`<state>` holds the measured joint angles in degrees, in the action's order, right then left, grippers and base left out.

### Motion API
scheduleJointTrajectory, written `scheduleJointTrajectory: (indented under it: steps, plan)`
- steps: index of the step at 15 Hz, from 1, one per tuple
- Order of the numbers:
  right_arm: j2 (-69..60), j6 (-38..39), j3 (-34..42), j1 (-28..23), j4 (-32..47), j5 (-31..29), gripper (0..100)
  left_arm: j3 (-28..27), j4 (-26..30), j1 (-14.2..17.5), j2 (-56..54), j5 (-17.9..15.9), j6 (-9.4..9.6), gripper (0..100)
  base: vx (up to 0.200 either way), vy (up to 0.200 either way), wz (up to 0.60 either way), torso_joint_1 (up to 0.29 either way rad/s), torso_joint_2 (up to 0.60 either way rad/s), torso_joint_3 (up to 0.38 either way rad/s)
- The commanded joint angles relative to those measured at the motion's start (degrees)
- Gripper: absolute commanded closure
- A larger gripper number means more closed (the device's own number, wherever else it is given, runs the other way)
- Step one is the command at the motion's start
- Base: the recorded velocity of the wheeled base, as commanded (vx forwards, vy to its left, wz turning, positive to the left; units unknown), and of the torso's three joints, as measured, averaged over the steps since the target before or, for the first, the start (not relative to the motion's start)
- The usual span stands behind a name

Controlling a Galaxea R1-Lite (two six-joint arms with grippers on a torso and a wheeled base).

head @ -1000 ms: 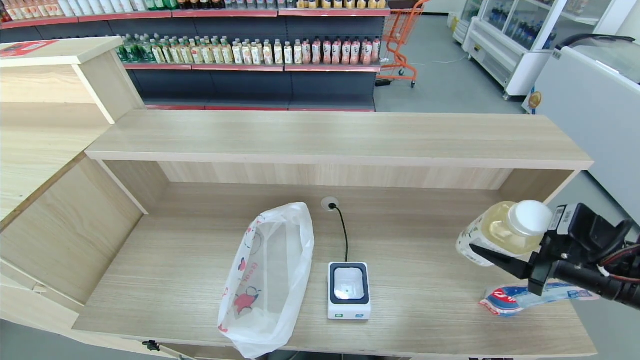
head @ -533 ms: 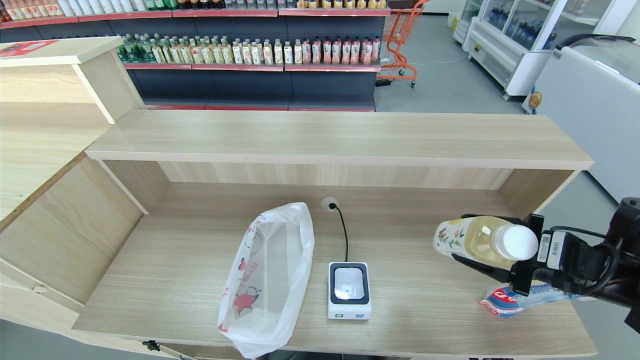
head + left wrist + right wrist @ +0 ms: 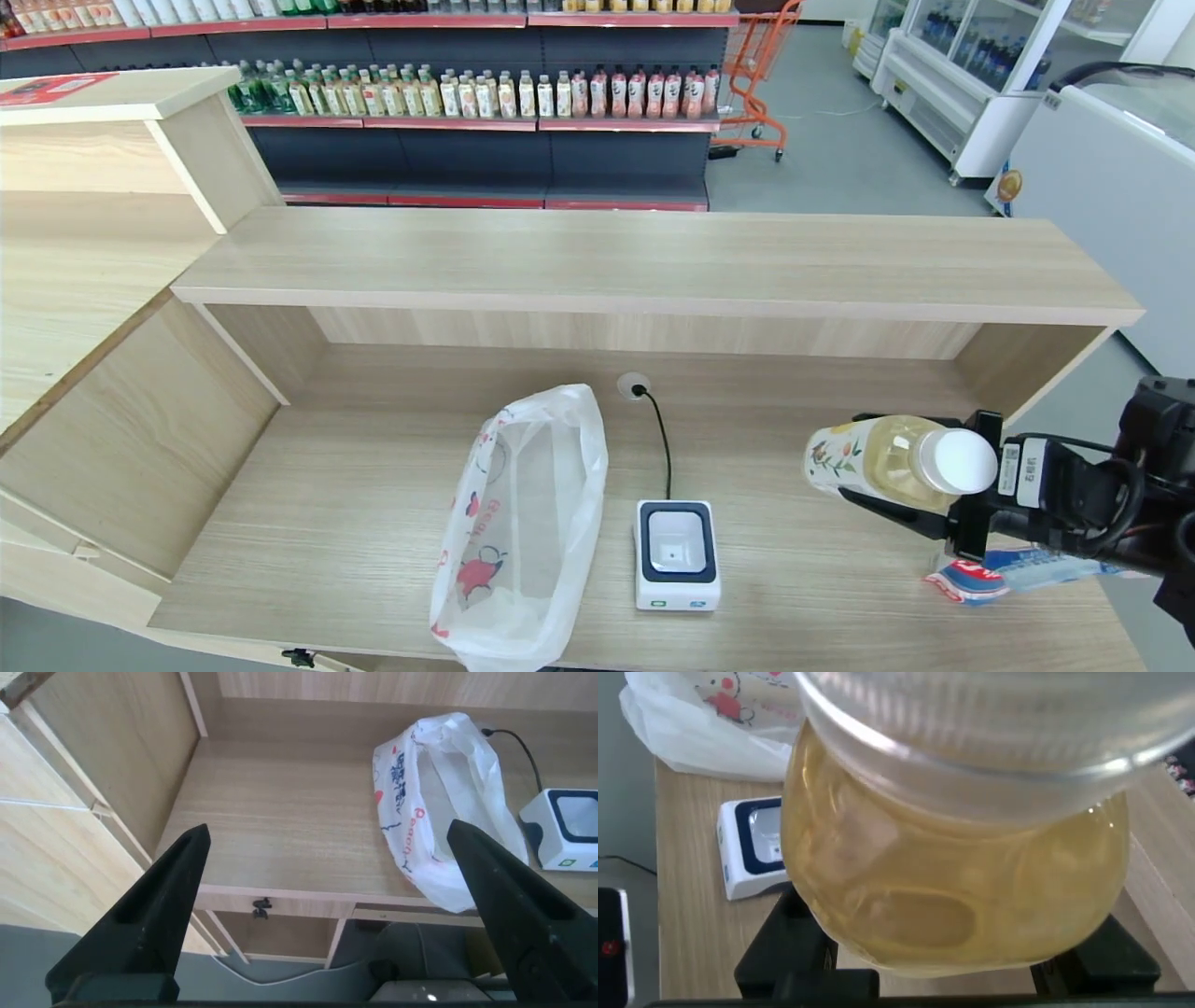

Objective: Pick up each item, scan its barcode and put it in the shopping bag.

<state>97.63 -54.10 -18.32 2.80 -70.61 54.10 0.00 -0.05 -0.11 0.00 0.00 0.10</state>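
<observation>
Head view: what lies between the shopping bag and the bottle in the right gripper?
The barcode scanner, with its black cable; from it to the bottle is bare counter, per the head view.

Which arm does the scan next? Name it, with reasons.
Right. The right tool is shut on the bottle, held above the counter right of the scanner. The left tool is open and empty, with the bag between it and the scanner.

At the right of the frame the right gripper (image 3: pixel 851 455) clamps a bottle (image 3: pixel 878 457) of pale yellow drink, tipped sideways over the bench (image 3: pixel 317 523), white cap toward the camera. A blue-and-red packet (image 3: pixel 980 574) lies beneath it. The scanner (image 3: pixel 677 555) sits at lower centre, with the white shopping bag (image 3: pixel 523 523) just to its left.
</observation>
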Motion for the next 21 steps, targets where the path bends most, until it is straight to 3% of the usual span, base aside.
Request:
scheduleJointTrajectory:
  steps: [1, 8, 11, 19, 21]
  plan:
    - [1.1, 0.3, -0.4, -0.1, -0.3, 0.0, 100, 0.0, 0.0, 0.0, 0.0, 0.1, -0.01, 0, 0.000, 0.200, 0.00, 0.002, 0.01, 0.007]
    - [6.8, -0.9, -2.1, -1.0, -0.6, 0.9, 100, 0.0, 0.0, 0.0, 0.1, 0.0, 0.25, 0, 0.000, 0.200, 0.00, 0.002, 0.00, 0.002]
    - [10.2, -5.8, -1.6, -2.9, 0.0, 3.6, 100, 0.0, 0.0, 0.0, 0.1, 0.0, 0.25, 0, 0.000, 0.000, 0.00, 0.000, 0.00, 0.000]
    - [16.8, -12.6, -2.1, -3.2, 1.3, 3.6, 100, 0.0, 0.0, 0.0, 0.1, 0.0, 0.25, 0, 0.000, 0.000, 0.00, 0.000, 0.00, 0.000]
    - [21.3, -15.8, -6.7, -3.8, 2.1, 3.6, 100, 0.0, 0.0, 0.0, 0.1, 0.0, 0.25, 0, 0.000, 0.000, 0.00, 0.000, 0.00, 0.000]
